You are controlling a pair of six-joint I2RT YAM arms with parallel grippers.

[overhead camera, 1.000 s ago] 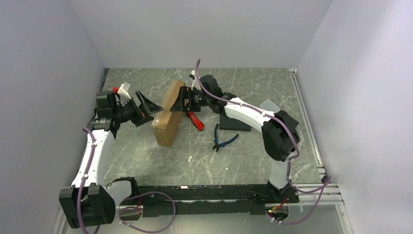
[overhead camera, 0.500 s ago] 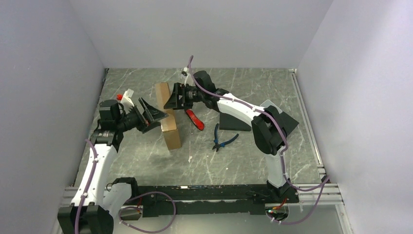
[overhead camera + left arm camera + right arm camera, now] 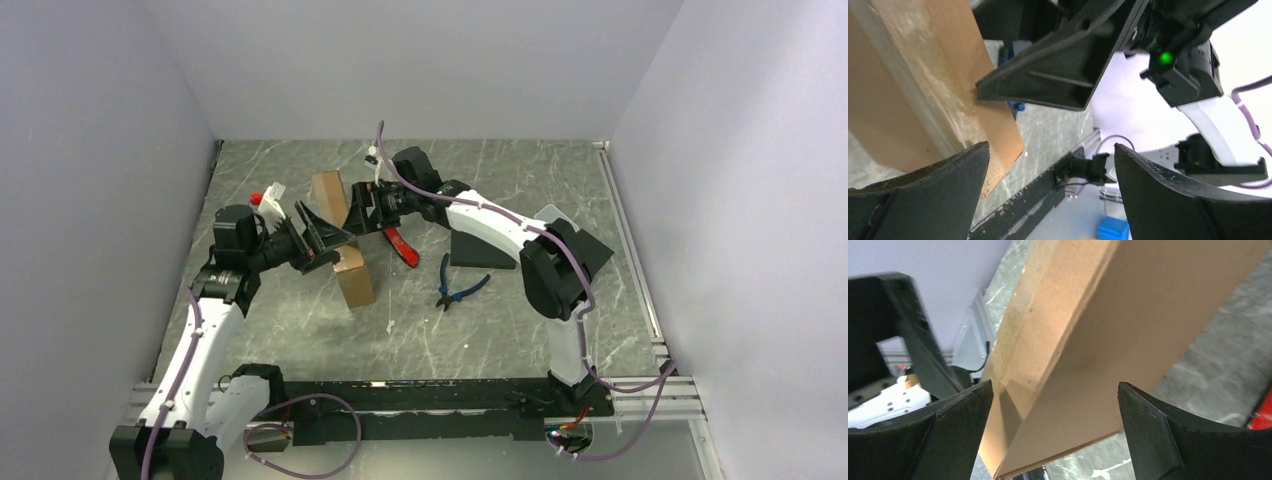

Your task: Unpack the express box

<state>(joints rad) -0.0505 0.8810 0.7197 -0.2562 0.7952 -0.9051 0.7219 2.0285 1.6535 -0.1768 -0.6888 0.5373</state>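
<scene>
The express box (image 3: 351,277), a flat brown cardboard carton, stands on edge at the middle of the table. My left gripper (image 3: 322,237) is open above the box's top edge; in the left wrist view (image 3: 1050,195) the box (image 3: 923,75) lies upper left, outside the jaws. My right gripper (image 3: 360,207) is open at the box's right side; in the right wrist view (image 3: 1055,435) the box (image 3: 1108,340) fills the frame just beyond the wide-open fingers. Neither gripper holds it.
A red-handled tool (image 3: 402,247) and blue-handled pliers (image 3: 455,288) lie right of the box. A black pad (image 3: 480,250) lies under the right arm, with a translucent white case (image 3: 553,215) beyond. A white and red item (image 3: 268,195) sits behind the left wrist.
The box has gone from leaning tilted to standing on edge. My left gripper has moved right, over the top of it. My right gripper has stayed near its far end.
</scene>
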